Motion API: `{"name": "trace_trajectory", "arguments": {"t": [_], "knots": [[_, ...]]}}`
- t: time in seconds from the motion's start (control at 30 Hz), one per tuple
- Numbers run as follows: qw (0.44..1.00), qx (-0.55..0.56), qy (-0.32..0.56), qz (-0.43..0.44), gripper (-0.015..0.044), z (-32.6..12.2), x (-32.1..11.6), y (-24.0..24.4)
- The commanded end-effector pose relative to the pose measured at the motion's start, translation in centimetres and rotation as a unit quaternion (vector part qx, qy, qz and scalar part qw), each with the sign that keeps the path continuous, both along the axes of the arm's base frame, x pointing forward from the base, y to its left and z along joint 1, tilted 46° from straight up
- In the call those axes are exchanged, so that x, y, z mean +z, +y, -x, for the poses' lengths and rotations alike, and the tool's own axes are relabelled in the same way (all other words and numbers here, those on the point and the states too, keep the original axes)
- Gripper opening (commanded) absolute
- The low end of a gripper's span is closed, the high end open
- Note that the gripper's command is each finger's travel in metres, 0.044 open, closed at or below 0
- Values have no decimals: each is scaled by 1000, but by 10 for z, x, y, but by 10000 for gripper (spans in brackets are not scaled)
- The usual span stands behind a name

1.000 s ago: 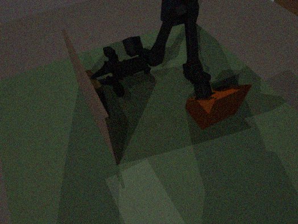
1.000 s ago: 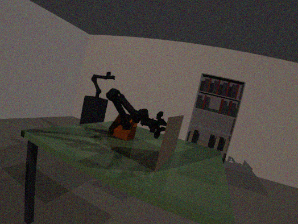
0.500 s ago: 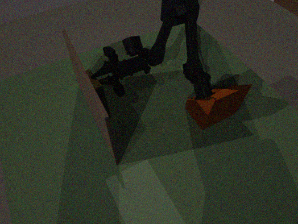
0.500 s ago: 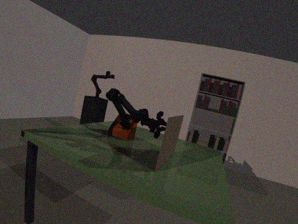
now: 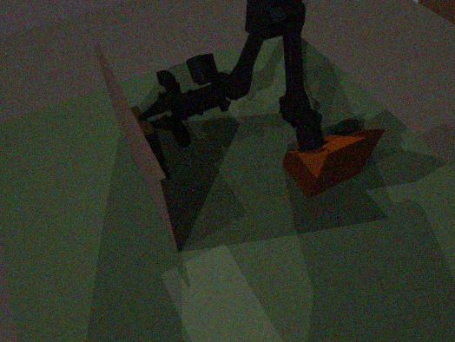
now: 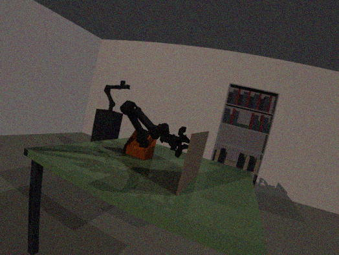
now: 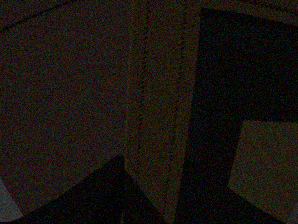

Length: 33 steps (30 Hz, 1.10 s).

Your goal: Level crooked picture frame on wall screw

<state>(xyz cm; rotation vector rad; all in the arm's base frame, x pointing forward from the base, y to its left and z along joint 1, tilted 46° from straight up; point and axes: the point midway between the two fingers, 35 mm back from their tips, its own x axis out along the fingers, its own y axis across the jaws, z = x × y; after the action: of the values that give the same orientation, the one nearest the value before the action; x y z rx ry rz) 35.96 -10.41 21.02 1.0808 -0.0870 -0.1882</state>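
Note:
The picture frame is a brown frame with a dark inside and a tan centre, on the near face of an upright wall panel. In the wrist view its side bar runs nearly upright and its top bar slopes down to the right; how far it hangs from level I cannot tell. The panel hides it in the exterior view. My gripper is in front of the outer edge of the frame's side bar, with dark fingers at the bottom of the wrist view. The screw and notched strip are hidden.
The panel stands on a green table. The arm's base sits by an orange block. Behind stand a bookshelf and a second small arm on a dark box. The views are dim and grainy.

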Motion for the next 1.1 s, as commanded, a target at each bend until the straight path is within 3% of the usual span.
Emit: {"name": "trace_trajectory", "arguments": {"t": [0.0, 1.07], "knots": [[1000, 5, -8, 4, 0, -1, 7, 4], [1000, 5, -8, 4, 0, -2, 12, 6]]}}
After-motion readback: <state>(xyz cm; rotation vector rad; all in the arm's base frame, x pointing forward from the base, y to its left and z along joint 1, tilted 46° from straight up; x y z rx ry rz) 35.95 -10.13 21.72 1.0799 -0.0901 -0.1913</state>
